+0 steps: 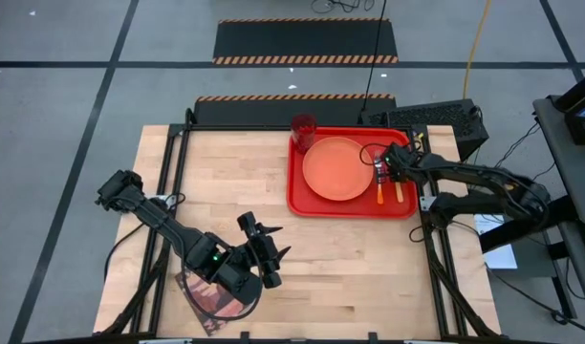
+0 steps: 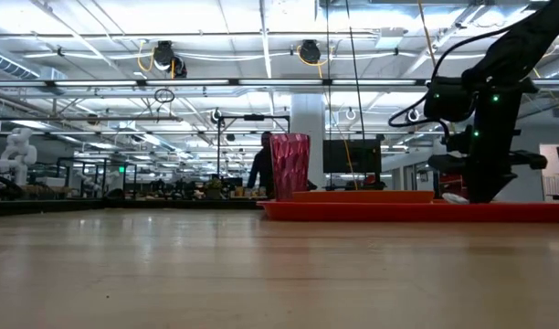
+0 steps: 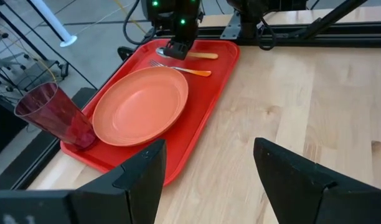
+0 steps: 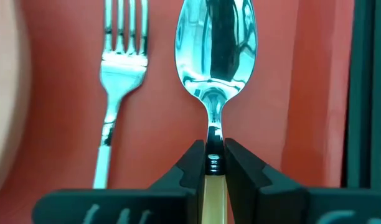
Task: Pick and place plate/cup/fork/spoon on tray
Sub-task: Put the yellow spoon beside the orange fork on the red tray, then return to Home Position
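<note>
Right gripper (image 4: 214, 163): your jaws pinch the spoon (image 4: 215, 56) at its neck; bowl ahead of them, over the tray (image 4: 162, 93).
Fork (image 4: 119, 81): lies just beside the jaws.
Risk: if you open late or lift off skewed, the spoon may drag onto the fork.
Plate (image 1: 335, 168), cup (image 1: 303, 128): on the tray.
Left gripper (image 1: 269, 253): jaws apart, waiting well away.

Right arm stretched in from the table's right edge, wrist angled down, right gripper (image 4: 214, 163) low with fingers pinched nearly closed. Left arm folded near the front-left of the table, left gripper (image 3: 209, 171) parked above the surface, fingers spread wide, holding nothing.
</note>
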`<state>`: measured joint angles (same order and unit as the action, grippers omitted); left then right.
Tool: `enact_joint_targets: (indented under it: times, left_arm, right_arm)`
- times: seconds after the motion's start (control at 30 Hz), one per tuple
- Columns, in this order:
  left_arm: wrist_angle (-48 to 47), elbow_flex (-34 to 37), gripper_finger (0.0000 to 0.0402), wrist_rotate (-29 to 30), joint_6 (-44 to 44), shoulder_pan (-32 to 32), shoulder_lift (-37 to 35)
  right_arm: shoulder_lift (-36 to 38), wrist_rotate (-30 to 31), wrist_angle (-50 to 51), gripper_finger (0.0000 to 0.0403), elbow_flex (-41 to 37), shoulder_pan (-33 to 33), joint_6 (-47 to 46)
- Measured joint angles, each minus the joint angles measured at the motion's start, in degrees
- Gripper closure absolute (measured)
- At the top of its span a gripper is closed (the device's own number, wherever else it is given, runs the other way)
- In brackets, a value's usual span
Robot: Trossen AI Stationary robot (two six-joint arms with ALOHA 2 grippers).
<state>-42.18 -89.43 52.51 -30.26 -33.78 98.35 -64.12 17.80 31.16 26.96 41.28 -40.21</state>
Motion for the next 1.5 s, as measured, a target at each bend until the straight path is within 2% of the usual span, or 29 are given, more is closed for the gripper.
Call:
enact_joint_targets:
  times: [0.2,0.47,0.7,0.9,1.07,1.23,1.37,1.5]
  left_arm:
    - [0.0,0.0,0.0158,-0.1,0.0,0.0,0.0]
    - [0.0,0.0,0.0158,-0.2,0.0,0.0,0.0]
    - [0.0,0.0,0.0158,-0.2,0.0,0.0,0.0]
    - [0.0,0.0,0.0158,-0.2,1.5,0.0,0.0]
    - [0.0,0.0,0.0158,-0.2,3.4,0.0,0.0]
    - [0.7,0.7,0.0158,0.0,0.9,0.0,0.0]
    - [1.8,3.4,0.0158,2.5,0.5,0.4,0.0]
    - [1.9,5.1,0.0158,4.1,0.3,2.5,0.0]
  right_arm:
    - [-1.0,0.5,0.0,0.0359,0.0,1.1,0.0]
    - [0.6,2.8,-0.3,0.0311,0.0,1.0,0.3]
    - [5.0,-4.8,-1.0,0.0278,0.0,-0.9,1.8]
    - [12.5,-8.9,-3.2,0.0273,0.0,-10.7,-0.5]
    - [17.0,-8.5,-12.9,0.0273,0.0,-21.9,0.1]
    - [18.5,-5.8,-26.0,0.0273,0.0,-32.4,8.9]
    - [18.0,-5.4,-37.8,0.0273,0.0,-40.7,17.6]
    - [18.0,-4.5,-44.4,0.0273,0.0,-47.7,27.6]
